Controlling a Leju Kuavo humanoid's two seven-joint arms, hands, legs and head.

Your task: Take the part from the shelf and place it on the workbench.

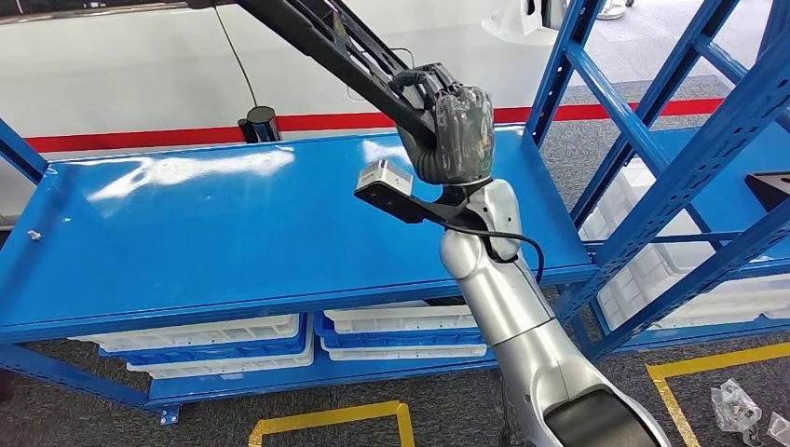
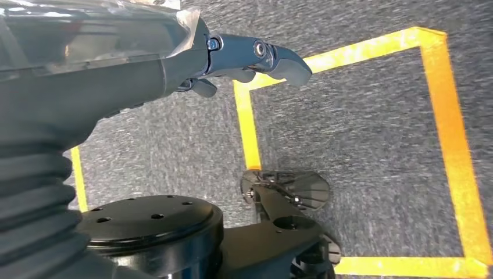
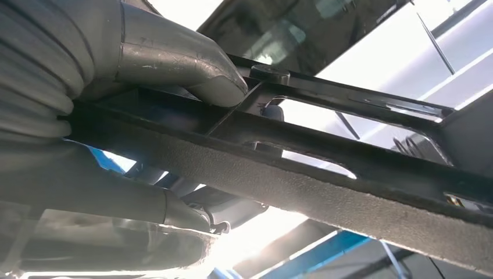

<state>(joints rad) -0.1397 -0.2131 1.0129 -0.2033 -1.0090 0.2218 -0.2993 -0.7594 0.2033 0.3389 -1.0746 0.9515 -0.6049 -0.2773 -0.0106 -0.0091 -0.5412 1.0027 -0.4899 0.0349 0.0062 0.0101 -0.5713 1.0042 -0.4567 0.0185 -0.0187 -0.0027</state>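
In the head view, the robot's silver right arm rises from the lower right of the frame to the upper centre, where the right hand [image 1: 455, 126] is wrapped tightly around a long black part [image 1: 326, 42]. The part is a slim openwork bar that slants from the top of the frame, left of centre, down and right into the hand's grasp. It is held in the air above the far right portion of a glossy blue shelf [image 1: 186, 233], not touching it.

The right wrist view shows the same grip close up: the right hand [image 3: 104, 110] at the left of the frame, its thick grey thumb [image 3: 186, 67] pressed on top of the black part [image 3: 349, 174], darker fingers curled beneath. The part runs from the left edge to the lower right, showing open slots between its rails.

White trays [image 1: 200, 333] sit on the lower shelf level at the bottom of the head view.

In the left wrist view, the left hand [image 2: 174, 58] occupies the upper left, hanging over grey carpet marked with yellow tape [image 2: 447, 139]. One dark finger [image 2: 273, 58] points out straight with nothing in it; the whole hand is spread open.
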